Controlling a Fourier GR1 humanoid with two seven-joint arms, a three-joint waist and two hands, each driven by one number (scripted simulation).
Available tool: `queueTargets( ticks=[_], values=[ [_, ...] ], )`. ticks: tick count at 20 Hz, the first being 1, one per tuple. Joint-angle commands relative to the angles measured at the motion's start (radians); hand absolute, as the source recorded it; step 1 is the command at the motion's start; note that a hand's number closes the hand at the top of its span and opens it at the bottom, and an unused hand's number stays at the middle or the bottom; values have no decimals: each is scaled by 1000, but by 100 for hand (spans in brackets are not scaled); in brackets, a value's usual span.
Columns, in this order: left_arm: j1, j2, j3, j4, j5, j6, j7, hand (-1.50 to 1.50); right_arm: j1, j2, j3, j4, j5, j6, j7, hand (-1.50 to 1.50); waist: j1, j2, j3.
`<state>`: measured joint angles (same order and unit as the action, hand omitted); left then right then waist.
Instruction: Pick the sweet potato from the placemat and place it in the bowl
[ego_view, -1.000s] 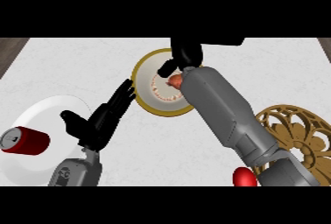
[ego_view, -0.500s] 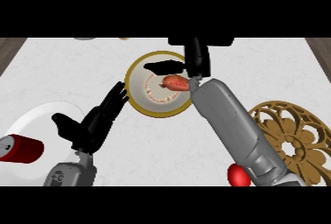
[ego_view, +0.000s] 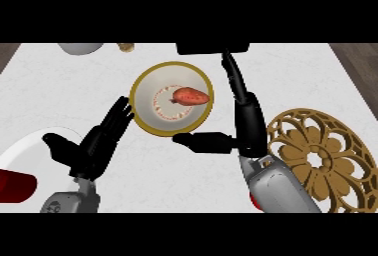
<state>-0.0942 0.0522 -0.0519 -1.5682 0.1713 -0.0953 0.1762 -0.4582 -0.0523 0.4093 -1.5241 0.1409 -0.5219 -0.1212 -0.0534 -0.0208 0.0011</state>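
The reddish-orange sweet potato (ego_view: 190, 95), already in the white gold-rimmed bowl (ego_view: 146, 100) half a second before, beside the black right hand, lay free on the bowl's patterned middle. The right hand had let it go and drawn off to the bowl's right side. Its fingers (ego_view: 238, 87) had straightened alongside the rim, and its thumb pointed left below the bowl. The black left hand (ego_view: 92, 147) showed slightly lower and further left, and the red can (ego_view: 13, 186) showed nearer the view's lower left corner.

Left robot hand (ego_view: 93, 146) and right robot hand (ego_view: 249, 125) hold fingers straight.
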Motion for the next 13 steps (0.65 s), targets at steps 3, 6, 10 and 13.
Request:
queueTargets(
  ticks=[3, 6, 10, 13],
  values=[
    [63, 24, 24, -24, 13, -11, -9, 0, 446, -138, 186, -364, 42, 8, -119, 150, -21, -4, 0],
    [42, 14, 21, -43, 18, -4, 3, 0, 660, -219, 296, -503, 69, -2, -189, 150, -29, -4, 1],
    [43, 13, 19, -37, 19, -11, -11, 0, 943, -361, 393, -566, 82, -30, -355, 150, -31, 0, 2],
    [53, -2, 4, -30, -7, 10, -18, 0, 1100, -451, 501, -502, 120, -42, -496, 150, -32, -2, 2]
  ],
)
